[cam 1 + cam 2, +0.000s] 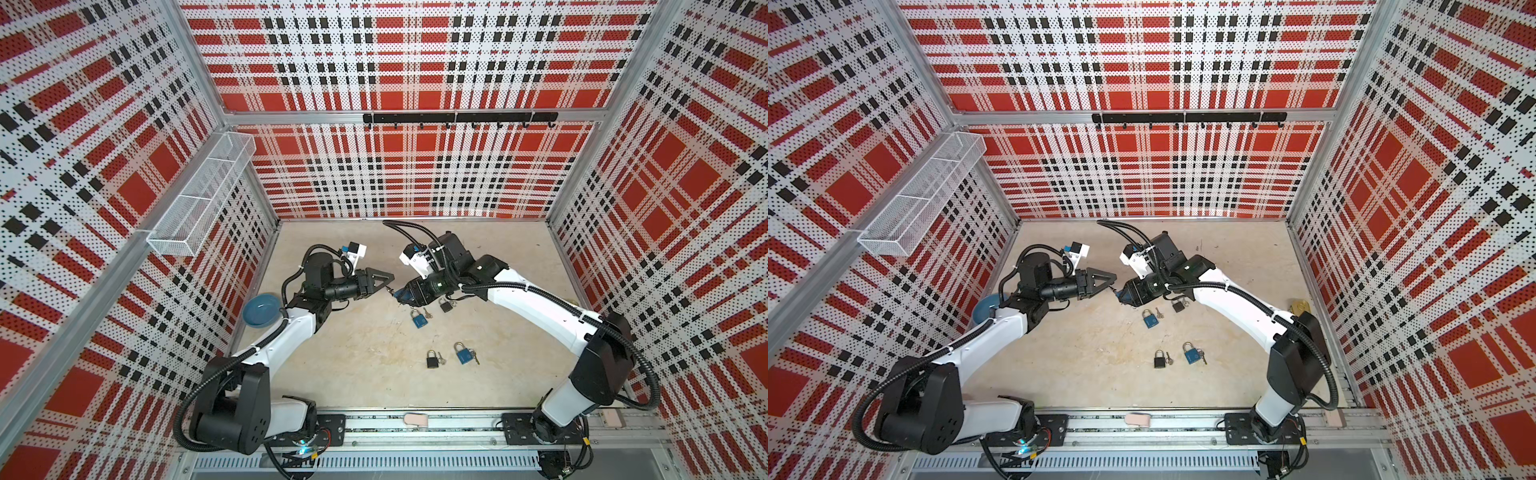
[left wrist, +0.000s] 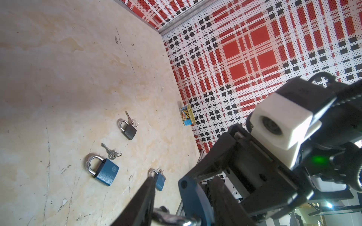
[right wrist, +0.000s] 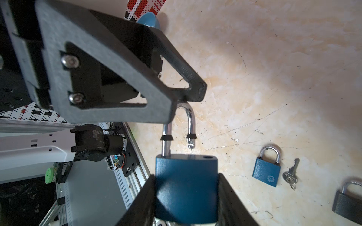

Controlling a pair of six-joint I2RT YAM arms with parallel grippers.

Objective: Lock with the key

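My right gripper (image 3: 186, 195) is shut on the body of a blue padlock (image 3: 186, 182), held above the table. Its silver shackle (image 3: 191, 117) is pulled out, with one leg free of the body. My left gripper (image 3: 186, 99) is part open at the bend of that shackle (image 2: 172, 218). In both top views the two grippers (image 1: 390, 288) (image 1: 397, 294) meet tip to tip at mid-table. No key shows in the held padlock; its underside is hidden. A loose key (image 3: 290, 174) lies on the table by another blue padlock (image 3: 267, 168).
On the table lie a blue padlock (image 1: 419, 319), a black padlock (image 1: 445, 305), another black one (image 1: 432, 359) and another blue one (image 1: 463, 354), each with keys beside it. A blue bowl (image 1: 261, 309) sits at the left wall and a Spam can (image 2: 187, 115) at the right wall.
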